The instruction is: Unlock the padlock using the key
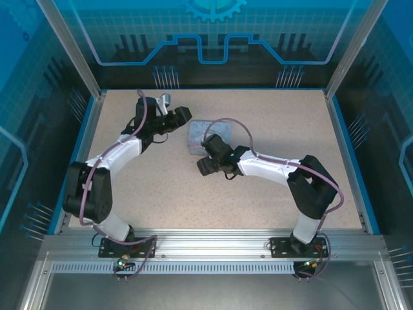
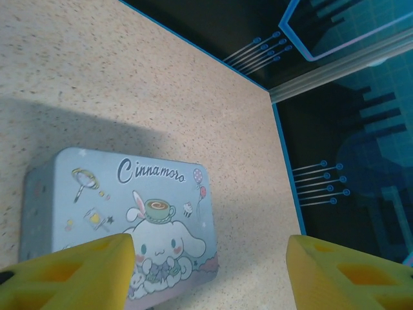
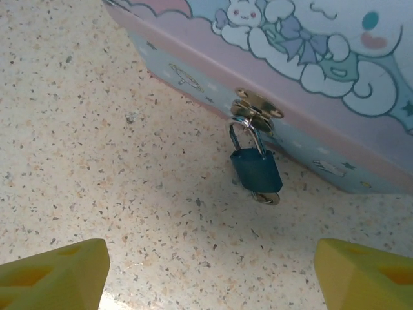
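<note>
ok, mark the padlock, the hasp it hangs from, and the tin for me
padlock [image 3: 256,169], right wrist view, on the teal body.
hasp [image 3: 257,108], right wrist view, on the brass plate.
tin [image 2: 58,187], left wrist view, on the plain pale blue left part of the lid.

Bright even light, soft shadows, sharp

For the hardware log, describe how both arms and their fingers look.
The left arm and right arm have white shells and black joints. A mauve cable loops along each. The left fingers and right fingers are blocky yellow wedges with recessed hollows.
</note>
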{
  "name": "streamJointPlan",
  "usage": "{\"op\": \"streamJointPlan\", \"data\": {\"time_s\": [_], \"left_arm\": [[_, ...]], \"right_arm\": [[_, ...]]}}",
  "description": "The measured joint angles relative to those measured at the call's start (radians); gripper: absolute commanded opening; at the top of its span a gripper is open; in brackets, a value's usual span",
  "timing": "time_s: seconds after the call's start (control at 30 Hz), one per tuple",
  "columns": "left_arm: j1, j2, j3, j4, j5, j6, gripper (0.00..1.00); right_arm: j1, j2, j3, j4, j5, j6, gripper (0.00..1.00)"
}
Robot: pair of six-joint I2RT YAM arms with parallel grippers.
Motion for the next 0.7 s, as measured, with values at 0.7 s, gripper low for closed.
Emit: {"op": "streamJointPlan", "data": {"time_s": [0.7], "left_arm": [[-0.029, 0.247, 0.235, -0.011, 0.153, 0.026, 0.62]], "right_arm": [[-0.087, 0.103, -0.025, 0.102, -0.141, -0.158, 0.64]]}}
